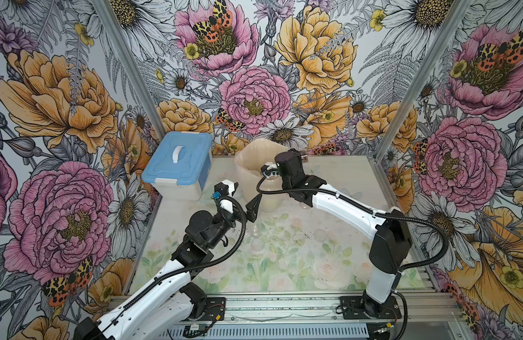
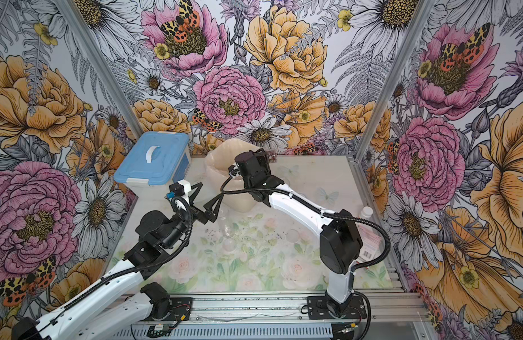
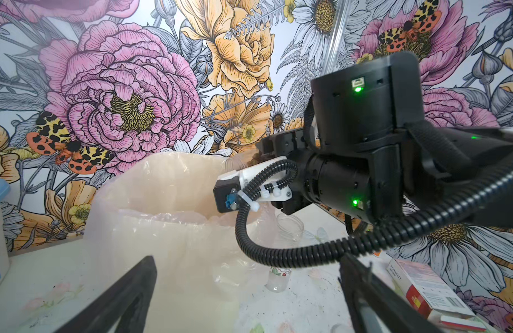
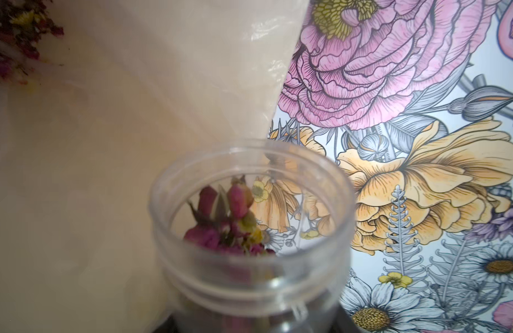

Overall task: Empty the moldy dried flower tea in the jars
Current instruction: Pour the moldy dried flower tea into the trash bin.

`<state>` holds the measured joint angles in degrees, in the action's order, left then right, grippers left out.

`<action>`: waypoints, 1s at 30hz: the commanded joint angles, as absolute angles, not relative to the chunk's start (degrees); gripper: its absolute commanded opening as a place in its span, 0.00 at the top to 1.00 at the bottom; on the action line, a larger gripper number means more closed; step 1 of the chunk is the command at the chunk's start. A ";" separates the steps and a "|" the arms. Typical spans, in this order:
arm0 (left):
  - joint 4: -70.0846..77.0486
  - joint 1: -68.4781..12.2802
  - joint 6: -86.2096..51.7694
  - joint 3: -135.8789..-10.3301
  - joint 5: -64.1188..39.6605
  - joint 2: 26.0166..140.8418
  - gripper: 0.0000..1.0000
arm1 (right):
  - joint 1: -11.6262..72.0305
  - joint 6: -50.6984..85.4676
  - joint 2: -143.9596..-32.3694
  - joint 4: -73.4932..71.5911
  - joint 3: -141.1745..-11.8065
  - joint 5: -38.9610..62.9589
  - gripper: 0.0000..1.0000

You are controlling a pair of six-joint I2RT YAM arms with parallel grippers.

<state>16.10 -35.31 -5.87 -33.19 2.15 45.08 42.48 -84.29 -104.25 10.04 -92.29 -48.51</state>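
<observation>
Moldy dried flower tea (image 4: 235,222), pink-brown buds, sits beyond our left pincer (image 2: 204,197), which gapes empty: our right pincer (image 3: 264,150) grips the lidless clear plastic jar (image 4: 249,276) holding it, over the cream bag-lined bin (image 1: 254,153). We should tip steeper, mouth inside its rim.

The right gripper (image 1: 299,157) sits over the bag-lined bin (image 1: 250,156), a jar (image 1: 304,159) peeking past it. The left gripper (image 1: 243,199), jaws wide, hangs beside the bin, near a blue-lidded box (image 1: 177,164).
</observation>
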 commanded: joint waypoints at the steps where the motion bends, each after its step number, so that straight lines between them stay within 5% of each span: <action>1: 17.71 -34.64 -6.50 -32.45 2.77 44.47 0.01 | 42.63 -92.80 -102.37 -0.43 -92.43 -47.46 0.90; 30: 17.44 -27.41 -10.01 -28.15 -1.22 37.71 0.01 | 41.18 -107.12 -105.25 3.70 -100.93 -38.67 0.86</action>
